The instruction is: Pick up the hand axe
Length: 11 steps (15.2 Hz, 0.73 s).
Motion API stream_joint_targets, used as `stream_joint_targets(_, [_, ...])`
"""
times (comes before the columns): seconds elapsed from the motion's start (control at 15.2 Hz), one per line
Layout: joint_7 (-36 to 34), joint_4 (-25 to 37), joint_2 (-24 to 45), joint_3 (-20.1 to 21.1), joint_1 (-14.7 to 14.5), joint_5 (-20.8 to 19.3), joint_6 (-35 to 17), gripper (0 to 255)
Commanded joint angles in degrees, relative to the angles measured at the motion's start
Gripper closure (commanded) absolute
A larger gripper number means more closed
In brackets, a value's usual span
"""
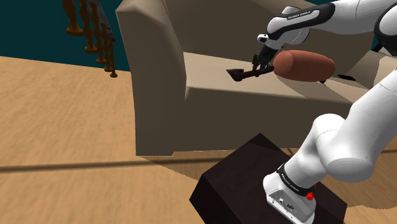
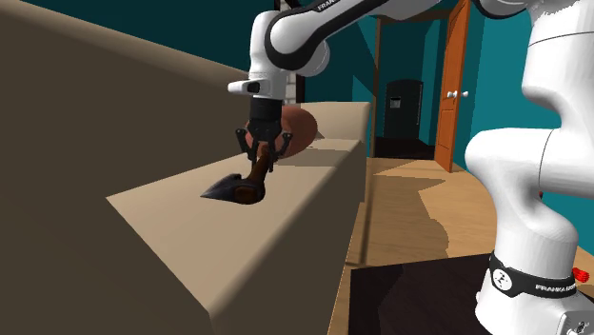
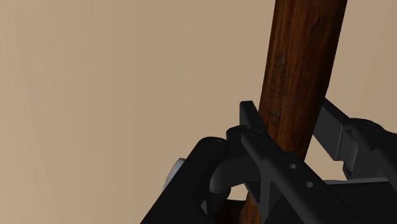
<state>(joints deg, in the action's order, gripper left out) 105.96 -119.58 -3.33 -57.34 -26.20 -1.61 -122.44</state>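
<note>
The hand axe (image 1: 243, 74) has a dark head and a brown wooden handle. It hangs tilted just over the beige sofa seat (image 1: 210, 70), head low and pointing to the shoulder view's left. My black gripper (image 1: 259, 62) comes down from above and is shut on the handle. The second exterior view shows the axe (image 2: 238, 187) with its head close to the cushion, and the gripper (image 2: 260, 155) clasps the handle's upper part. I cannot tell whether the head touches the seat. The wrist view has the handle (image 3: 299, 70) clamped in the gripper (image 3: 289, 124), between both fingers (image 3: 254, 127).
A brown bolster cushion (image 1: 304, 65) lies on the seat right behind the gripper. The sofa's tall back (image 2: 114, 105) and armrest (image 1: 153, 70) bound the seat. My dark stand (image 1: 248, 184) sits on the wooden floor. An orange door (image 2: 458, 86) stands open further off.
</note>
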Motion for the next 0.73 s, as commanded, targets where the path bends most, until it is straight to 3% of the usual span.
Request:
stream_joint_targets(0.0, [-0.63, 1.0, -0.83, 0.25, 0.0, -0.83, 1.46, 255])
stream_joint_targets(0.66, [-2.41, 5.71, -3.44, 1.41, 0.03, -3.13, 7.73, 255])
